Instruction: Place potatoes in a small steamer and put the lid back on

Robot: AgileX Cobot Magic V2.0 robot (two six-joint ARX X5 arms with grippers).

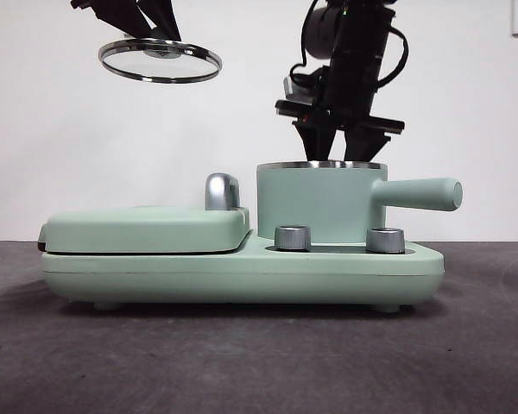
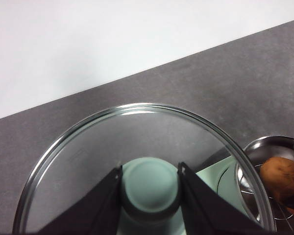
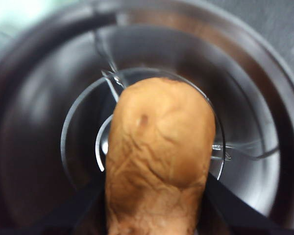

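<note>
My left gripper [image 1: 160, 36] is shut on the mint-green knob [image 2: 150, 188] of the glass lid [image 1: 160, 62] and holds it high, to the left of the pot. The lid [image 2: 137, 132] fills the lower half of the left wrist view. My right gripper [image 1: 335, 153] reaches down into the small mint-green steamer [image 1: 319, 203], its tips below the steel rim. In the right wrist view it [image 3: 157, 200] is shut on the orange-brown potato [image 3: 159, 152], over a wire rack inside the steel pot [image 3: 39, 147]. The potato [image 2: 281, 176] also shows in the pot [image 2: 269, 146] in the left wrist view. The front view hides the potato.
The steamer stands on a mint-green base [image 1: 242, 276] with two steel dials [image 1: 293, 237] [image 1: 385, 240]. Its stick handle [image 1: 423, 194] points right. A flat green griddle cover [image 1: 147, 228] with a chrome handle [image 1: 222, 191] lies left of the pot. The table [image 1: 259, 362] is dark grey.
</note>
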